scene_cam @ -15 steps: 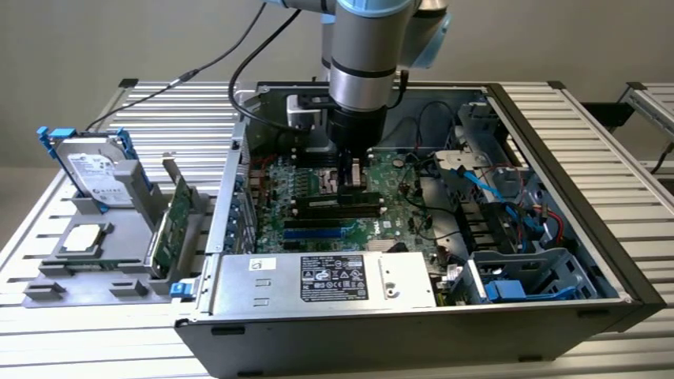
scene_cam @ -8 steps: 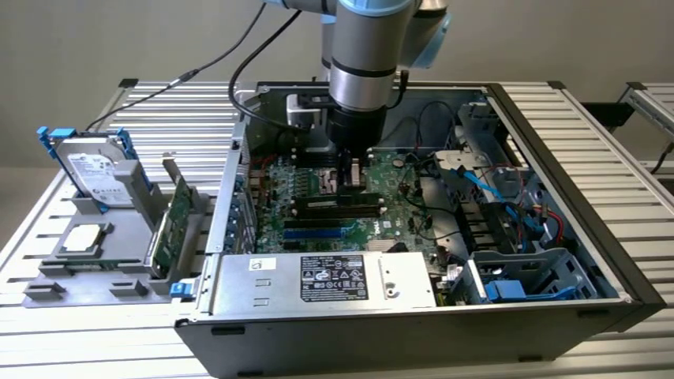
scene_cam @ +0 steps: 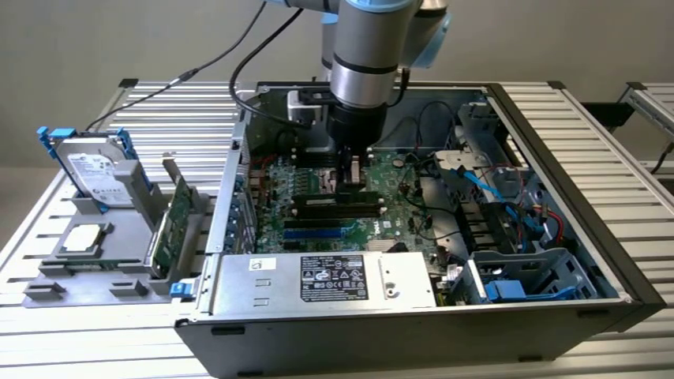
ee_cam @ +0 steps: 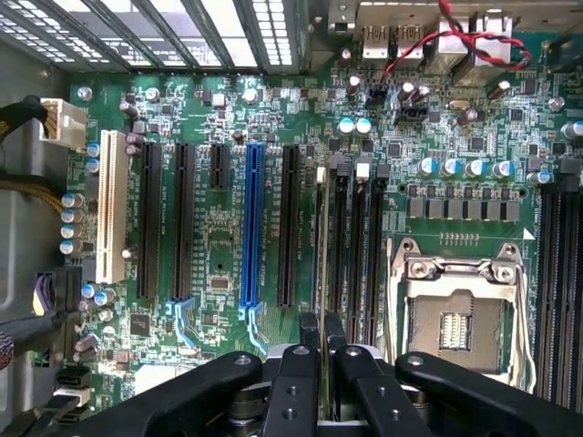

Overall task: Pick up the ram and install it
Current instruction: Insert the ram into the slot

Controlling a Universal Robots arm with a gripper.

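- Gripper (ee_cam: 322, 335): fingers (ee_cam: 293, 382) drawn close, pinching the ram (ee_cam: 319, 237), which is seen edge-on.
- Ram runs in line with the black memory slots (ee_cam: 355, 246), next to the processor socket (ee_cam: 455, 314); cannot tell whether it touches a slot.
- Motherboard (scene_cam: 316, 217) lies in the open computer case (scene_cam: 548, 118).
- Hard drive (scene_cam: 95, 170) stands on a grey tray (scene_cam: 63, 278) outside the case, at the exterior view's left.
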